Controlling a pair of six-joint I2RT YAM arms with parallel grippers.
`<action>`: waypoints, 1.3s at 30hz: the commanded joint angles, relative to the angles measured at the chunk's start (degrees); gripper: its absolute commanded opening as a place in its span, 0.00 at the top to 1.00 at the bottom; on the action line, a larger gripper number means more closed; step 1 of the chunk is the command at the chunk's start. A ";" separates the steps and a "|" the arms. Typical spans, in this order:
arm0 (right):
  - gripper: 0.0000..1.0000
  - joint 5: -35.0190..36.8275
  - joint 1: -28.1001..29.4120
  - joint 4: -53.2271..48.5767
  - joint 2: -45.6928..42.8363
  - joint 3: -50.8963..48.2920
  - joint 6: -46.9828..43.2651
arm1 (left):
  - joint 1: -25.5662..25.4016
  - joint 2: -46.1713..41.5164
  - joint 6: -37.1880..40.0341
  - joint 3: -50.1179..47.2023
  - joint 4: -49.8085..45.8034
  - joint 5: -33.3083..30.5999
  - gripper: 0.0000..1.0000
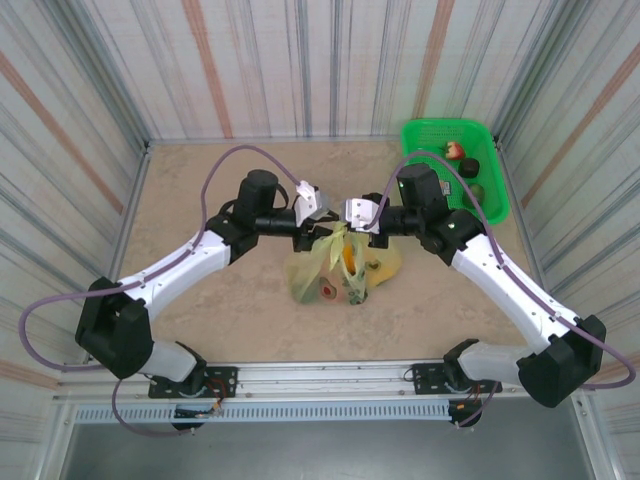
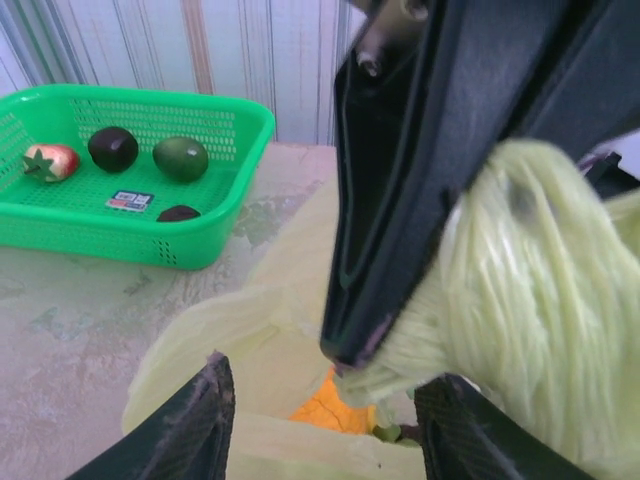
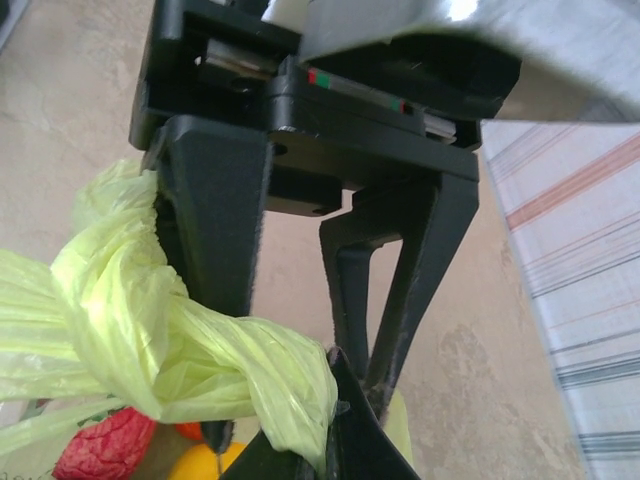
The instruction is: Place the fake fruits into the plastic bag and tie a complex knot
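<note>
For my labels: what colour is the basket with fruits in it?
The basket is bright green; it shows best in the left wrist view.

Both arms bent inward, tools nearly meeting: L tool (image 2: 325, 435) jaws apart, R tool (image 3: 335, 440) clamped.

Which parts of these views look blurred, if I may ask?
Left wrist view: the plastic bag near the lens is blurred, the green basket behind it sharp; right wrist view: the twisted bag is crisp; top view: even light, faint shadows.

Yellow-green plastic bag (image 1: 302, 272), green basket (image 1: 497, 195)
</note>
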 commanded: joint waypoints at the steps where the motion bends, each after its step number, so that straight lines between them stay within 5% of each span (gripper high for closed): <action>1: 1.00 -1.44 0.50 1.70 -0.15 -0.62 1.55 | 0.49 -0.61 -2.85 -0.47 4.24 3.43 0.56; 9: 1.00 -1.65 0.67 2.23 0.58 -0.43 2.61 | 0.57 0.07 -2.22 -0.01 2.52 4.87 0.77; 14: 1.00 -1.83 0.68 2.25 0.60 -0.07 2.88 | 0.63 0.69 -1.77 0.38 1.09 4.82 0.78; 22: 1.00 -2.28 0.67 2.15 0.61 0.42 3.54 | 0.64 0.97 -2.34 0.08 1.54 3.26 0.66; 35: 1.00 -2.54 0.84 2.52 0.54 0.36 4.46 | 0.60 0.80 -0.97 0.37 0.49 2.61 0.99; 39: 1.00 -2.62 0.83 2.42 0.42 0.21 4.73 | 0.59 0.67 -0.98 0.47 0.44 2.33 1.00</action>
